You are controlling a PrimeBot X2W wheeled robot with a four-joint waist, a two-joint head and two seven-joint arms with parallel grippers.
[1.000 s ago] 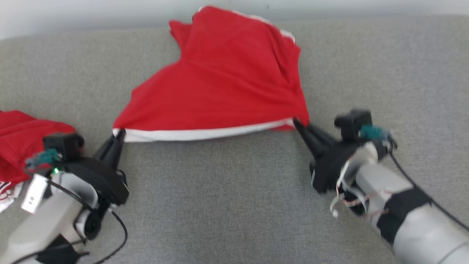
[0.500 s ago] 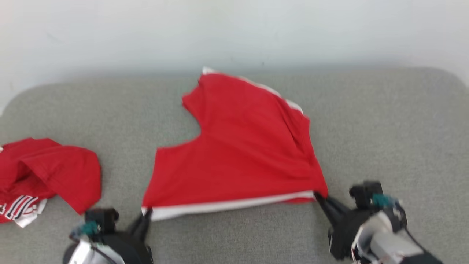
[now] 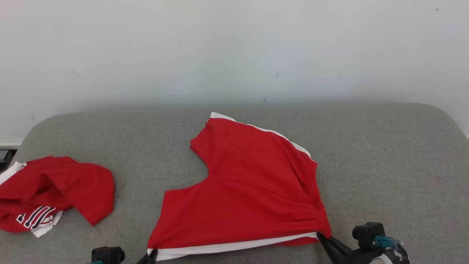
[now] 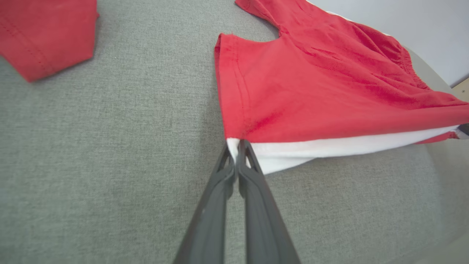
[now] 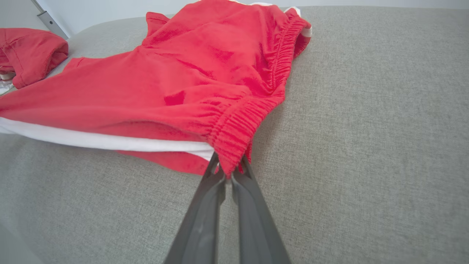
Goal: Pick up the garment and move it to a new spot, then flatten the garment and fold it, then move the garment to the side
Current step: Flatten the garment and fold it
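Red shorts (image 3: 249, 190) lie spread on the table (image 3: 384, 154), near corners pinched tight by left claw (image 4: 237, 146) and right claw (image 5: 229, 167); flattening looks underway, folding and moving aside remain.

This looks like a plain indoor room set up for sorting clothes, because a big soft grey cloth-covered worktop with round corners (image 3: 384, 165) stands right against a plain white wall (image 3: 234, 47), and red shorts with a white stripe (image 3: 249, 194) and a crumpled red and white shirt (image 3: 73, 183) lie on it.
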